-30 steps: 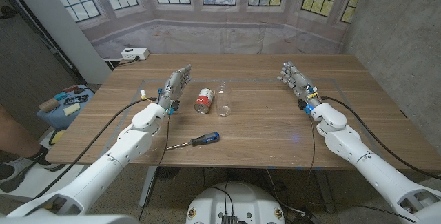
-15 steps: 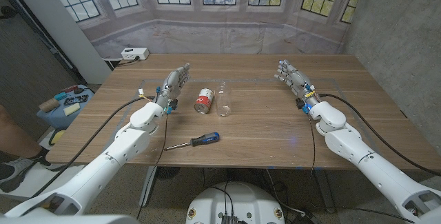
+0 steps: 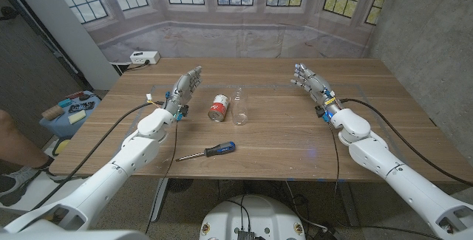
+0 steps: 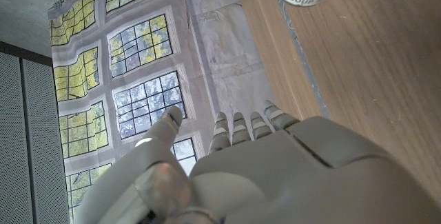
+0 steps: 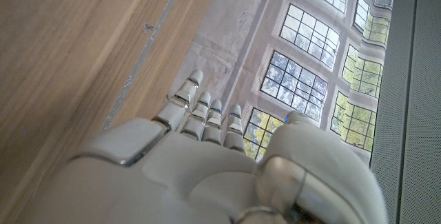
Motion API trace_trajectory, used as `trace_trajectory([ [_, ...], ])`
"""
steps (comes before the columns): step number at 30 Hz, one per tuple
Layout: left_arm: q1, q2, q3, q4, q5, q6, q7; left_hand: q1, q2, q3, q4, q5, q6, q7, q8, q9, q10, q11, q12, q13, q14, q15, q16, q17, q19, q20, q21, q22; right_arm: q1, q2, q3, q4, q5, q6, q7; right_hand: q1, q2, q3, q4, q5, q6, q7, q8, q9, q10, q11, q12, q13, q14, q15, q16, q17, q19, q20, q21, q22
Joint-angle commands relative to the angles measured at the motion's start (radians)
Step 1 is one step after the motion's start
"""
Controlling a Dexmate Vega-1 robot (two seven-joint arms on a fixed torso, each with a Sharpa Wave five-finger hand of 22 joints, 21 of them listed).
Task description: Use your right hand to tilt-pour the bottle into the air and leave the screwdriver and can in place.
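Nearest the table's front edge lies a screwdriver with a black and blue handle and thin metal shaft (image 3: pixel 208 151), well apart from both hands. Farther back, near the middle of the wooden table (image 3: pixel 281 133), a clear empty glass bottle (image 3: pixel 239 107) stands upright just beside a red-labelled soup can (image 3: pixel 217 108) lying on its side. The left hand (image 3: pixel 183 91) is near the can, the right hand (image 3: pixel 313 84) well apart from the bottle; both are released, fingers extended, grasping nothing.
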Motion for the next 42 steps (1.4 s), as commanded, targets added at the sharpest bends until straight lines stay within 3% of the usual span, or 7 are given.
trace_trajectory([
  [1, 0.009, -0.004, -0.001, 0.001, 0.012, -0.016, 0.015, 0.011, 0.001, 0.002, -0.008, 0.006, 0.004, 0.001, 0.005, 0.005, 0.009, -0.004, 0.002, 0.003, -0.001, 0.007, 0.004, 0.002, 0.006, -0.001, -0.002, 0.005, -0.018, -0.038, -0.002, -0.038, -0.055, 0.046, 0.014, 0.001, -0.024, -0.007, -0.009, 0.002, 0.012, 0.029, 0.005, 0.002, 0.006, 0.023, 0.006, 0.0, 0.001, 0.005, -0.001, -0.005, 0.005, 0.008, -0.004, 0.002],
  [7, 0.015, 0.0, 0.002, -0.011, 0.02, -0.02, 0.016, 0.013, 0.002, 0.0, -0.01, 0.006, 0.004, 0.001, 0.005, 0.005, 0.008, -0.003, 0.001, 0.003, -0.001, 0.007, 0.004, 0.002, 0.006, -0.001, -0.003, 0.005, -0.031, -0.055, -0.003, -0.057, -0.098, 0.072, 0.007, -0.002, -0.047, -0.017, -0.023, 0.002, 0.036, 0.068, 0.01, 0.001, 0.018, 0.075, 0.01, -0.003, 0.004, 0.02, -0.001, -0.02, 0.011, 0.013, -0.013, 0.002],
  [20, 0.045, 0.016, -0.004, -0.048, 0.029, -0.024, 0.028, 0.018, 0.002, -0.001, -0.014, 0.006, 0.004, 0.002, 0.005, 0.005, 0.011, -0.004, 0.002, 0.003, 0.004, 0.009, 0.005, 0.002, 0.009, -0.002, -0.002, 0.005, -0.034, -0.079, -0.012, -0.065, -0.175, 0.121, 0.014, 0.0, -0.079, -0.03, -0.041, 0.004, 0.027, 0.096, 0.002, 0.0, 0.018, 0.103, 0.008, -0.006, 0.004, 0.045, -0.002, -0.035, 0.021, 0.023, -0.021, 0.002],
  [29, 0.055, 0.023, -0.005, -0.059, 0.033, -0.024, 0.029, 0.022, 0.002, -0.003, -0.016, 0.006, 0.011, -0.003, 0.008, 0.005, 0.012, -0.009, 0.001, 0.003, 0.009, 0.01, 0.006, 0.002, 0.012, -0.002, -0.002, 0.005, -0.049, -0.102, -0.019, -0.108, -0.253, 0.094, -0.026, 0.022, -0.091, -0.028, -0.069, 0.013, -0.001, 0.099, -0.01, -0.001, 0.015, 0.109, 0.005, -0.009, 0.024, 0.08, 0.005, -0.053, 0.066, 0.085, -0.019, 0.002],
  [32, 0.058, 0.023, -0.005, -0.062, 0.033, -0.024, 0.031, 0.023, 0.002, -0.004, -0.017, 0.006, 0.012, -0.004, 0.008, 0.005, 0.012, -0.008, 0.001, 0.003, 0.01, 0.011, 0.007, 0.002, 0.012, -0.001, -0.002, 0.005, -0.051, -0.109, -0.023, -0.117, -0.278, 0.091, -0.033, 0.027, -0.093, -0.028, -0.075, 0.014, -0.009, 0.115, -0.012, -0.001, 0.018, 0.113, 0.006, -0.01, 0.033, 0.091, 0.007, -0.057, 0.067, 0.086, -0.022, 0.002],
  [37, 0.071, 0.024, -0.009, -0.068, 0.032, -0.028, 0.039, 0.025, 0.002, -0.005, -0.018, 0.006, 0.015, -0.004, 0.009, 0.005, 0.013, -0.008, 0.001, 0.003, 0.011, 0.011, 0.006, 0.002, 0.013, -0.001, -0.003, 0.005, -0.041, -0.118, -0.037, -0.125, -0.303, 0.083, -0.02, 0.036, -0.11, -0.033, -0.093, 0.017, -0.003, 0.175, -0.007, -0.002, 0.042, 0.156, 0.013, -0.013, 0.049, 0.119, 0.008, -0.07, 0.081, 0.077, -0.029, 0.002],
  [42, 0.085, 0.027, -0.017, -0.076, 0.03, -0.027, 0.051, 0.027, 0.003, -0.007, -0.019, 0.006, 0.014, -0.002, 0.008, 0.005, 0.013, -0.004, 0.001, 0.003, 0.013, 0.014, 0.007, 0.003, 0.013, -0.002, -0.003, 0.005, -0.025, -0.11, -0.052, -0.119, -0.322, 0.086, -0.013, 0.03, -0.12, -0.04, -0.096, 0.019, -0.001, 0.208, -0.006, -0.002, 0.047, 0.163, 0.012, -0.014, 0.053, 0.126, 0.008, -0.073, 0.094, 0.069, -0.029, 0.001],
])
